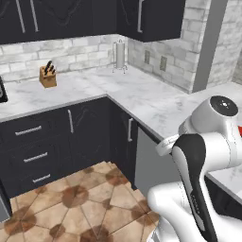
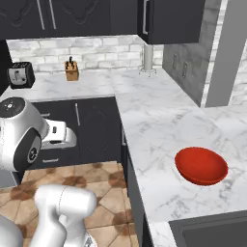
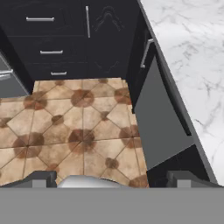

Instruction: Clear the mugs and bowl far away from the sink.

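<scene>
One red bowl (image 2: 201, 166), wide and shallow, upright on the white marble counter (image 2: 154, 120), near the front edge and just short of the dark sink (image 2: 212, 231) at the lower right corner of the right base view; not touched by anything. Gripper (image 3: 112, 179) seen from the hand camera: two dark fingertips (image 3: 41, 178) set far apart at the bottom of that view, jaws spread wide, nothing between them, nothing held or touched. Pointed down over the brown patterned floor tiles (image 3: 65, 131), beside the dark cabinet fronts (image 3: 65, 39) and off the counter edge. Also on the counter, along the back wall and well apart from the bowl: knife block (image 2: 72, 70), toaster (image 2: 21, 75) at far left, paper towel holder (image 1: 120, 56) in the corner. Grey panel (image 3: 159, 118) under the counter, possibly a dishwasher front; hard to tell at this angle.
</scene>
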